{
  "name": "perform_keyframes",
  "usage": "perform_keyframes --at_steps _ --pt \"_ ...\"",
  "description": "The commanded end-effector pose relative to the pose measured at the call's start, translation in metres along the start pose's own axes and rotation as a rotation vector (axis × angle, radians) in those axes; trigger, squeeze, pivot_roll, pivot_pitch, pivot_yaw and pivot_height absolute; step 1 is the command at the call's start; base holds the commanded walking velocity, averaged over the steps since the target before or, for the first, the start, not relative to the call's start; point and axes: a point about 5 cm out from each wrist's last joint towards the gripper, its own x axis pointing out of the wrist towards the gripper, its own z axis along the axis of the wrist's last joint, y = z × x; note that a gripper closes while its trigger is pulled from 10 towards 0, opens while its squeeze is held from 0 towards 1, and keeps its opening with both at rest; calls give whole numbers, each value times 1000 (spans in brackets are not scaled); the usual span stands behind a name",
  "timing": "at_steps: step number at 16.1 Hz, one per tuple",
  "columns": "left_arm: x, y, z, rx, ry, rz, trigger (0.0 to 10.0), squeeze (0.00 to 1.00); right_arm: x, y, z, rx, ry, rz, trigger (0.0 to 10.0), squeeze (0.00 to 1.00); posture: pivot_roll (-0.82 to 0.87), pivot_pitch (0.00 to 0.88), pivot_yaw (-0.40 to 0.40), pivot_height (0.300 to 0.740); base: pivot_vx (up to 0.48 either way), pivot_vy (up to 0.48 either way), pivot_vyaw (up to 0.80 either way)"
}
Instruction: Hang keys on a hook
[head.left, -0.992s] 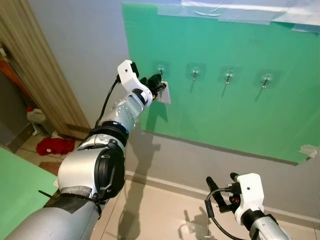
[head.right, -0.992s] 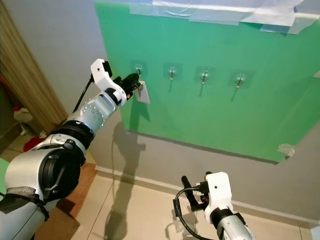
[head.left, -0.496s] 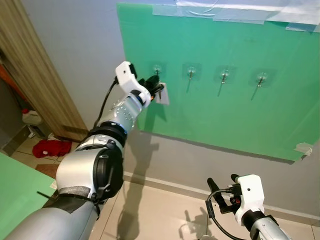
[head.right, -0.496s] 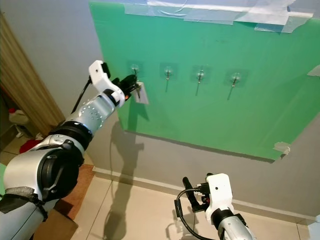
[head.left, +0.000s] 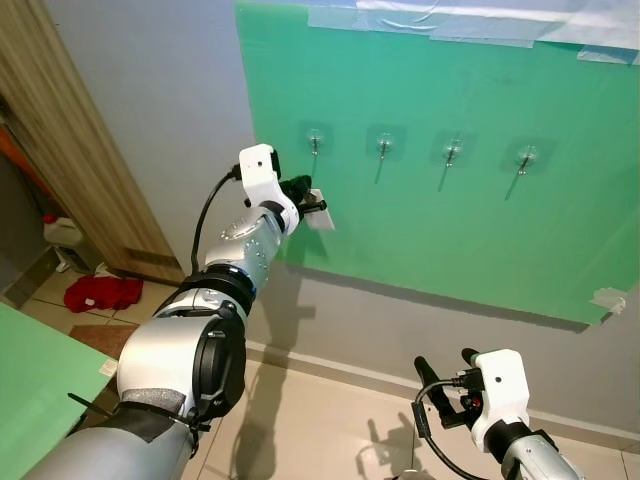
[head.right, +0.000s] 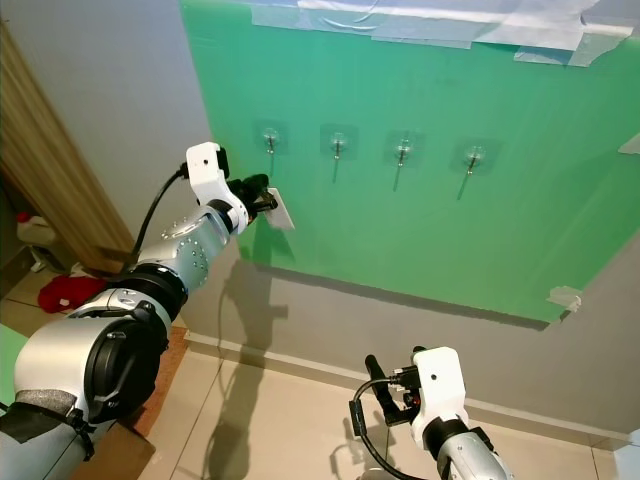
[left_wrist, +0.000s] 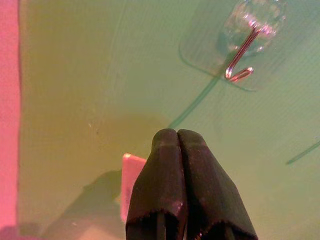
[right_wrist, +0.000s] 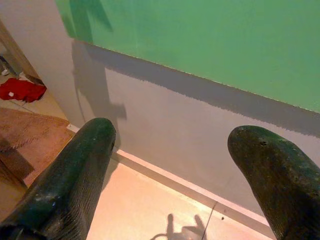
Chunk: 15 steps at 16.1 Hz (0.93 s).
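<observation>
The keys, with a white tag hanging from them, are pinched in the left gripper, its fingers pressed tight together. They sit against the green board, just below and slightly beside the leftmost hook. In the left wrist view that hook lies ahead of the fingertips and apart from them, with nothing on it.

So the hanging is not done. The keys are held and brought to the board, but the ring has yet to go over the hook's upturned tip, and after that the grip must be let go.

Half a second ago the gripper and tag were right at the hook; now they are lower, clear of it, and the hook stands bare above them. The arm has dropped rather than the board, since the four hooks keep nearly the same place in the head views.

The right gripper hangs low over the tiled floor, fingers spread wide, holding nothing.
</observation>
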Motion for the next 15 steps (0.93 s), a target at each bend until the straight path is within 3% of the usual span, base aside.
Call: perform_keyframes --at_steps 1,5,7,10,13,14,15 --pt "1 1 12 47 -39 8 10000 0 -1 1 3 -1 -6 11 10000 0 -293 31 89 722 0 0 0" --pt "1 -2 22 162 -94 0 10000 0 -1 1 3 -5 -9 13 10000 0 -286 23 90 722 0 0 0" --pt "-5 -4 30 314 -212 -32 10000 0 1 0 4 -21 -28 21 10000 0 -258 11 70 722 0 0 0" --pt "-22 -3 5 486 -205 -106 10000 0 12 0 8 -38 -42 63 10000 0 -180 0 10 722 0 0 0" --pt "-45 6 -20 510 -201 -90 10000 0 28 -1 17 -60 -68 85 10000 0 -113 0 -38 722 0 0 0" --pt "-58 8 -27 510 -209 -77 10000 0 36 -4 23 -67 -87 77 10000 0 -86 0 -52 722 0 0 0" --pt "-83 5 -36 490 -227 -80 10000 0 45 -6 31 -76 -107 86 10000 0 -68 0 -65 722 0 0 0"
